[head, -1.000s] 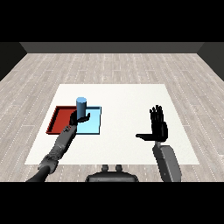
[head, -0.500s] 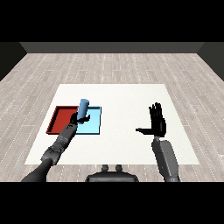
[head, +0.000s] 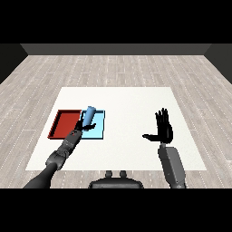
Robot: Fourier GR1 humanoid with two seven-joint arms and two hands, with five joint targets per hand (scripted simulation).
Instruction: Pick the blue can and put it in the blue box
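Note:
The blue can (head: 89, 115) leans to the right above the light blue tray (head: 98, 127), its lower end hidden by my left hand (head: 83, 128). That hand is curled round the can over the tray's left part. Whether the can touches the tray floor I cannot tell. The red tray (head: 63, 123) lies just left of the blue one. My right hand (head: 163, 130) hovers well to the right over the white table (head: 127, 99), fingers straight and thumb spread, holding nothing.
The two trays sit side by side on the left part of the table. The table's edges border a wooden floor on all sides.
The can has tipped from upright to leaning right while staying in my left hand over the blue tray. My left forearm has shifted a little to the right. The right hand has barely moved.

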